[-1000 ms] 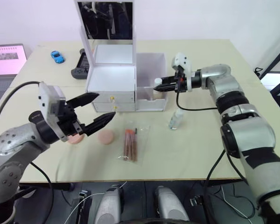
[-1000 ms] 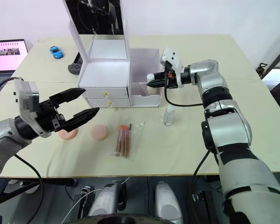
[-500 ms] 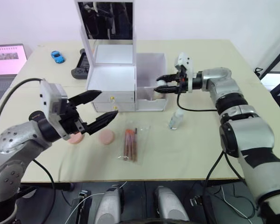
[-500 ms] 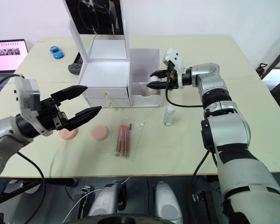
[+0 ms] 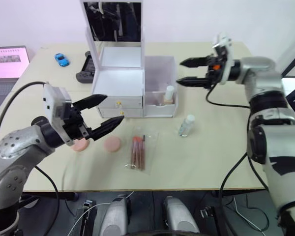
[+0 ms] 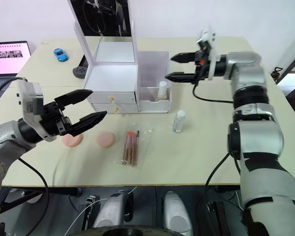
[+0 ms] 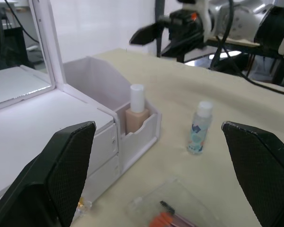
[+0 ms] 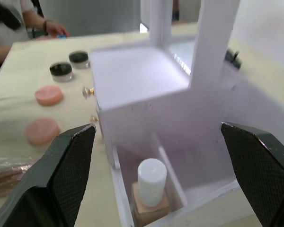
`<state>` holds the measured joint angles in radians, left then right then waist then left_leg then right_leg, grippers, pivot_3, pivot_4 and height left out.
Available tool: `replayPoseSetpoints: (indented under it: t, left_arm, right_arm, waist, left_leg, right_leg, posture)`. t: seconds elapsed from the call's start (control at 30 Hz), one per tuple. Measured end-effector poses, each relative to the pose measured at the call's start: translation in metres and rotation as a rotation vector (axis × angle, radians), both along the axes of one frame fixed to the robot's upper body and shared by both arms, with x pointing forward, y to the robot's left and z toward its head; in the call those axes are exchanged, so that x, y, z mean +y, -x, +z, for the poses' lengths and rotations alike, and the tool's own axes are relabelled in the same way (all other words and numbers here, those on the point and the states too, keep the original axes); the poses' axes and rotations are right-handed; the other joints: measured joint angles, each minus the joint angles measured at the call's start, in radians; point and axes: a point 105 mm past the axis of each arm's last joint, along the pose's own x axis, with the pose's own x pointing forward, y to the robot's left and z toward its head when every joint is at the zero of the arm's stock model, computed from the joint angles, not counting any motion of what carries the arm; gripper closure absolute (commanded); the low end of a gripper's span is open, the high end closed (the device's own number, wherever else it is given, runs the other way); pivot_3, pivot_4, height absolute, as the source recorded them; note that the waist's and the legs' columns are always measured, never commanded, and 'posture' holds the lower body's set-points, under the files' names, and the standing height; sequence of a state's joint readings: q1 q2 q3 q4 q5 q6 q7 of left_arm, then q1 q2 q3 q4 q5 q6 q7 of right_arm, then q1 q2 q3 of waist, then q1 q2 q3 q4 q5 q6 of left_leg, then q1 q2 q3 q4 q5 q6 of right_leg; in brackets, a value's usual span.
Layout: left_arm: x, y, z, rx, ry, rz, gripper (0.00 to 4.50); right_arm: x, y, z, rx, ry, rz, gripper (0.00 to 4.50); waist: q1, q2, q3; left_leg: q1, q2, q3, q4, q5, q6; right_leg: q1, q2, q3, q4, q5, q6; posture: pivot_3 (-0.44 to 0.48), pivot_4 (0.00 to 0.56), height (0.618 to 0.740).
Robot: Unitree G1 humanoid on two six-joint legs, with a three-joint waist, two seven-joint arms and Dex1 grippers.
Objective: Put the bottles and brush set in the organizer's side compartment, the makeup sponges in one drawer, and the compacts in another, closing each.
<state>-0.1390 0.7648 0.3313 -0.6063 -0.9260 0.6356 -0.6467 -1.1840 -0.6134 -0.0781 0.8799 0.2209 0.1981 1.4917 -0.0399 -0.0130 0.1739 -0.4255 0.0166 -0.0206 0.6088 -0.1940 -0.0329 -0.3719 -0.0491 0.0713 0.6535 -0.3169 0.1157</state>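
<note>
Now the right gripper [image 5: 189, 70], wide open and empty, is pulling away from the organizer [image 5: 132, 83], leaving one bottle [image 5: 169, 94] standing in its side compartment, so the second bottle [image 5: 186, 125] is likely coming next.

Evenly and brightly lit from overhead, with soft, faint shadows on the cream-coloured table [image 5: 211, 157]; mildly blurred in the right wrist view, especially around the white plastic organizer [image 8: 146, 90]; dark reflections in its upright mirror [image 5: 113, 20]

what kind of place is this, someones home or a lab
Most likely a robot lab or test room, not a home. The makeup organizer sits on a plain work table beside a laptop and a handheld controller, with cables on the floor below.
</note>
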Motion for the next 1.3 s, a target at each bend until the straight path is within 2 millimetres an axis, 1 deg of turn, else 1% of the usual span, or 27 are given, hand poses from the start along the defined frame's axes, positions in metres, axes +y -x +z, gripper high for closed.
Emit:
replayPoseSetpoints:
  t: [0.03, 0.13, 0.17, 0.23, 0.3, 0.33, 0.4, 0.43, 0.5, 0.6, 0.67, 0.7, 0.77, 0.8, 0.93, 1.07, 1.17, 1.27, 1.3]
  left_arm:
    - [0.003, -0.001, -0.002, 0.006, 0.000, 0.009, 0.00]
    - [0.019, -0.003, -0.009, 0.027, -0.011, 0.040, 0.00]
    - [0.029, -0.004, -0.013, 0.045, -0.013, 0.060, 0.00]
    - [0.056, -0.004, -0.025, 0.097, -0.026, 0.128, 0.00]
    - [0.096, -0.001, -0.041, 0.161, -0.018, 0.234, 0.00]
    - [0.121, 0.002, -0.048, 0.178, -0.005, 0.303, 0.00]
    - [0.174, 0.014, -0.059, 0.202, -0.014, 0.451, 0.00]
    - [0.193, 0.020, -0.062, 0.205, -0.014, 0.499, 0.00]
    - [0.217, 0.029, -0.063, 0.193, -0.010, 0.562, 0.00]
    - [0.253, 0.042, -0.064, 0.174, -0.003, 0.674, 0.00]
    - [0.275, 0.050, -0.068, 0.171, -0.010, 0.754, 0.00]
    - [0.282, 0.055, -0.071, 0.171, -0.014, 0.782, 0.00]
    - [0.291, 0.061, -0.075, 0.181, -0.031, 0.804, 0.00]
    - [0.292, 0.062, -0.074, 0.176, -0.037, 0.800, 0.00]
    - [0.288, 0.058, -0.068, 0.147, -0.040, 0.770, 0.00]
    - [0.278, 0.052, -0.060, 0.111, -0.062, 0.725, 0.00]
    - [0.262, 0.046, -0.053, 0.089, -0.075, 0.666, 0.00]
    - [0.237, 0.040, -0.048, 0.098, -0.066, 0.570, 0.00]
    - [0.211, 0.033, -0.045, 0.105, -0.086, 0.471, 0.00]
  right_arm:
    - [-0.007, 0.003, -0.001, 0.003, -0.015, -0.014, 0.04]
    - [-0.032, 0.016, -0.016, 0.026, -0.043, -0.085, 0.04]
    - [-0.042, 0.021, -0.023, 0.025, -0.045, -0.122, 0.04]
    - [-0.067, 0.031, -0.038, 0.018, -0.031, -0.215, 0.04]
    - [-0.100, 0.042, -0.056, 0.011, -0.012, -0.349, 0.04]
    - [-0.117, 0.049, -0.068, 0.027, 0.001, -0.420, 0.04]
    - [-0.142, 0.062, -0.089, 0.069, 0.017, -0.523, 0.04]
    - [-0.148, 0.067, -0.097, 0.079, 0.030, -0.553, 0.04]
    - [-0.152, 0.072, -0.108, 0.091, 0.048, -0.577, 0.04]
    - [-0.157, 0.073, -0.109, 0.070, 0.056, -0.613, 0.04]
    - [-0.161, 0.073, -0.109, 0.050, 0.057, -0.638, 0.04]
    - [-0.163, 0.072, -0.110, 0.047, 0.056, -0.650, 0.04]
    - [-0.166, 0.072, -0.114, 0.049, 0.052, -0.668, 0.04]
    - [-0.165, 0.071, -0.116, 0.054, 0.047, -0.671, 0.04]
    - [-0.159, 0.067, -0.115, 0.054, 0.041, -0.650, 0.04]
    - [-0.151, 0.065, -0.106, 0.043, 0.022, -0.611, 0.04]
    - [-0.136, 0.064, -0.098, 0.055, 0.020, -0.539, 0.04]
    - [-0.118, 0.067, -0.088, 0.072, 0.022, -0.454, 0.04]
    - [-0.100, 0.068, -0.078, 0.074, 0.035, -0.377, 0.04]
  waist:
    - [0.000, 0.000, 0.000]
    - [-0.001, 0.000, 0.000]
    - [-0.001, 0.000, 0.000]
    - [-0.001, 0.001, 0.000]
    - [-0.002, 0.001, 0.000]
    - [-0.003, 0.001, 0.000]
    - [-0.008, 0.000, 0.000]
    - [-0.010, 0.001, 0.000]
    - [-0.011, 0.001, 0.000]
    - [-0.009, 0.001, 0.000]
    - [-0.006, 0.000, -0.001]
    - [-0.006, -0.001, -0.001]
    - [-0.005, -0.001, -0.001]
    - [-0.004, -0.001, -0.001]
    - [-0.005, -0.001, -0.001]
    - [-0.006, -0.001, -0.001]
    - [-0.006, -0.001, -0.001]
    - [-0.006, -0.001, -0.001]
    - [-0.007, -0.001, -0.001]
  left_leg:
    - [0.000, 0.000, 0.000, 0.000, 0.000, 0.000]
    - [0.000, 0.000, 0.001, 0.000, 0.000, 0.000]
    - [0.000, 0.000, 0.001, -0.001, 0.000, 0.000]
    - [0.000, 0.000, 0.002, -0.002, 0.000, 0.000]
    - [0.001, 0.000, 0.003, -0.003, 0.000, 0.000]
    - [0.001, 0.000, 0.003, -0.003, 0.000, 0.000]
    - [0.002, 0.001, 0.006, -0.004, 0.000, 0.000]
    - [0.003, 0.002, 0.008, -0.005, 0.000, 0.000]
    - [0.006, 0.004, 0.010, -0.005, 0.000, 0.000]
    - [0.007, 0.006, 0.012, -0.006, 0.000, 0.000]
    - [0.008, 0.006, 0.013, -0.009, 0.000, 0.000]
    - [0.008, 0.007, 0.014, -0.010, 0.000, 0.000]
    - [0.008, 0.007, 0.016, -0.011, 0.000, 0.000]
    - [0.008, 0.007, 0.016, -0.012, 0.000, 0.000]
    - [0.008, 0.011, 0.020, -0.012, -0.002, -0.004]
    - [0.007, 0.011, 0.021, -0.014, -0.002, -0.004]
    - [0.007, 0.012, 0.021, -0.015, -0.002, -0.004]
    - [0.006, 0.012, 0.021, -0.015, -0.002, -0.004]
    - [0.006, 0.012, 0.021, -0.015, -0.002, -0.004]
  right_leg:
    - [0.000, 0.000, 0.000, 0.000, 0.000, 0.000]
    - [0.000, -0.001, 0.000, 0.000, 0.000, 0.000]
    - [-0.001, -0.001, 0.000, 0.000, 0.000, 0.000]
    - [-0.001, -0.001, 0.001, -0.001, 0.000, -0.001]
    - [-0.001, -0.001, 0.001, -0.002, -0.001, -0.002]
    - [-0.002, -0.001, 0.001, -0.002, -0.002, -0.004]
    - [-0.002, -0.001, 0.002, -0.002, -0.004, -0.007]
    - [-0.002, -0.001, 0.004, -0.002, -0.004, -0.008]
    - [-0.001, -0.002, 0.006, -0.002, -0.005, -0.010]
    - [-0.001, -0.004, 0.007, -0.003, -0.005, -0.010]
    - [-0.002, -0.007, 0.007, -0.004, -0.005, -0.010]
    - [-0.002, -0.008, 0.007, -0.004, -0.005, -0.010]
    - [-0.002, -0.010, 0.007, -0.005, -0.005, -0.010]
    - [-0.002, -0.012, 0.006, -0.005, -0.005, -0.010]
    - [-0.001, -0.016, 0.003, -0.005, -0.005, -0.010]
    - [-0.001, -0.016, 0.003, -0.006, -0.005, -0.010]
    - [-0.001, -0.016, 0.003, -0.006, -0.005, -0.010]
    - [-0.002, -0.016, 0.003, -0.006, -0.005, -0.010]
    - [-0.002, -0.017, 0.003, -0.006, -0.005, -0.010]
  posture:
    - [0.000, 0.150, 0.737]
    - [0.000, 0.150, 0.737]
    - [0.000, 0.150, 0.737]
    - [0.000, 0.150, 0.737]
    - [0.000, 0.150, 0.737]
    - [0.000, 0.150, 0.737]
    - [0.000, 0.150, 0.737]
    - [0.000, 0.150, 0.737]
    - [0.000, 0.150, 0.737]
    - [0.000, 0.150, 0.737]
    - [0.000, 0.150, 0.737]
    - [0.000, 0.150, 0.737]
    - [0.000, 0.150, 0.737]
    - [0.000, 0.150, 0.737]
    - [0.000, 0.150, 0.737]
    - [0.000, 0.150, 0.737]
    - [0.000, 0.150, 0.737]
    - [0.000, 0.150, 0.737]
    - [0.000, 0.150, 0.737]
